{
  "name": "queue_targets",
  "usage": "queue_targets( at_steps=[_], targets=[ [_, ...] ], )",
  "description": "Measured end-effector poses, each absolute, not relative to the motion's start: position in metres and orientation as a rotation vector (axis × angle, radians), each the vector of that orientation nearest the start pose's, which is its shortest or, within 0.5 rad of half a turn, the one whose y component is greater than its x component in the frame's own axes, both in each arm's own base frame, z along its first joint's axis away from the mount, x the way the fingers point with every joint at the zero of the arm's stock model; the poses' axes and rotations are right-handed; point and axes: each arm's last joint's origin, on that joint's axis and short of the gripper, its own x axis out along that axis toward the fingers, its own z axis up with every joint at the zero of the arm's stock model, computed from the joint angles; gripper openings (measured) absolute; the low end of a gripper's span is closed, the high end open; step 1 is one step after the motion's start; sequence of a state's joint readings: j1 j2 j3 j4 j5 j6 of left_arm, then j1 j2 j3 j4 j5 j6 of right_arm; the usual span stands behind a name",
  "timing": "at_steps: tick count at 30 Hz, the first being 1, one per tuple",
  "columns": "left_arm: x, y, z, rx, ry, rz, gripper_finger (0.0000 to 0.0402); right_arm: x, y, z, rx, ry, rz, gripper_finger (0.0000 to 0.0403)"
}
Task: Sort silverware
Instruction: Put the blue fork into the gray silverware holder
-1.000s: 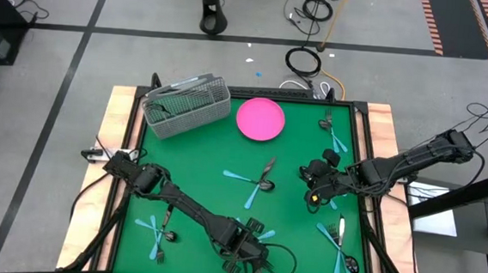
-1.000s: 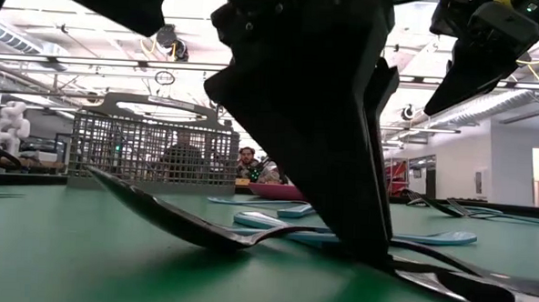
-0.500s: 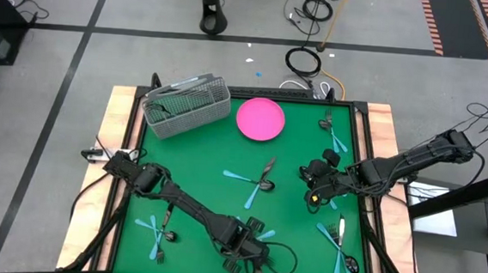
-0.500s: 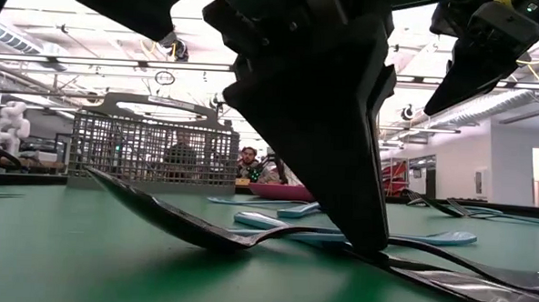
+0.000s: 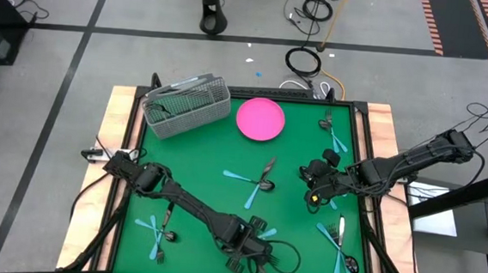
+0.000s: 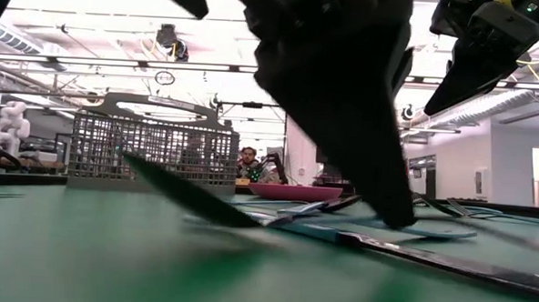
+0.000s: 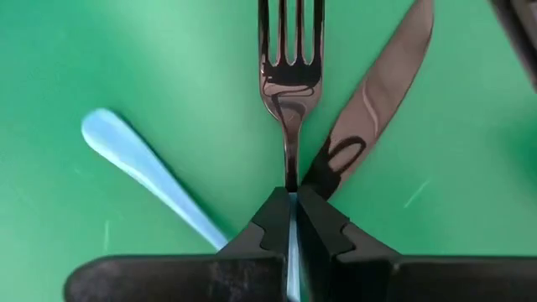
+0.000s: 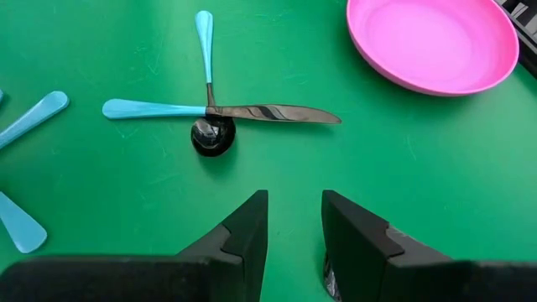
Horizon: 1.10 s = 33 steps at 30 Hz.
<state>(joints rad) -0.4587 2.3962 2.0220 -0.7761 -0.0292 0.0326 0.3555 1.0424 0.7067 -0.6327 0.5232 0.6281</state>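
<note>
Left end effector [image 7: 293, 220] is clenched on the fork [image 7: 289, 75] and since a second ago has tilted it up, we think clear of the worktop [image 7: 126, 59]. Right end effector [image 8: 294, 220] waits released, so basket next.

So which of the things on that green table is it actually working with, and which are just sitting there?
Part of the job:
dark metal fork, clamped in the left gripper
metal knife beside it
blue-handled knife and spoon
wire-mesh basket

Just lying about:
pink plate
cables on the floor

text: none legible | labels: none | numbers: none | signs: none
</note>
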Motion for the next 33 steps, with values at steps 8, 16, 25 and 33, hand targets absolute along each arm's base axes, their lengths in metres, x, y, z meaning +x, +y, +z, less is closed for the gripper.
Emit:
queue_targets(
  at_steps=[8, 16, 25, 33],
  targets=[
    [0.455, -0.224, 0.17, 0.303, 1.091, -0.4, 0.0009, 0.184, 0.053, 0.231, 0.174, 0.782, -0.415, 0.0102],
    [0.462, -0.228, 0.177, 0.212, 1.009, -0.412, 0.0004, 0.184, 0.053, 0.231, 0.176, 0.785, -0.411, 0.0102],
    [0.469, -0.222, 0.18, 0.184, 0.968, -0.395, 0.0002, 0.183, 0.056, 0.23, 0.196, 0.808, -0.367, 0.0102],
    [0.478, -0.218, 0.206, 0.116, 0.81, -0.436, 0.0002, 0.179, 0.061, 0.229, 0.184, 0.837, -0.352, 0.0102]
  ],
)
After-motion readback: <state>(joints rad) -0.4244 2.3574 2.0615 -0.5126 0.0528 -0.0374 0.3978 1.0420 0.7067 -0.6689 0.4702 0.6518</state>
